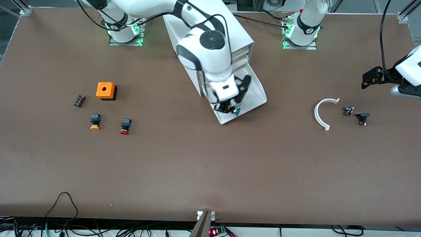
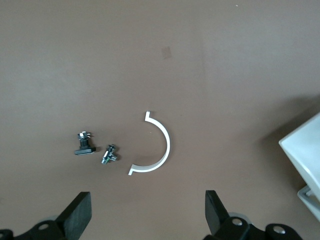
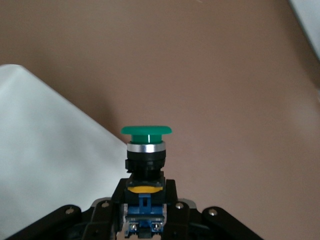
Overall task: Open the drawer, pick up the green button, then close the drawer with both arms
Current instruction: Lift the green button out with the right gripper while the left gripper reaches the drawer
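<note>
We see an orange box (image 1: 105,90) with a hole on top, a small dark part (image 1: 79,100) beside it, and yellow-capped (image 1: 95,121) and red-capped (image 1: 125,126) buttons nearer the camera. Toward the left arm's end lie a white half-ring (image 1: 320,113) and two small fittings (image 1: 349,111) (image 1: 363,118), perhaps bolts.

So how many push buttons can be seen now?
3. The green button is held in the shut right gripper over the open drawer. The yellow button and the red button lie on the table beside each other, near the orange box.

Robotics lab: two bench-mounted arms (image 1: 204,49), loose cables (image 1: 62,210).
</note>
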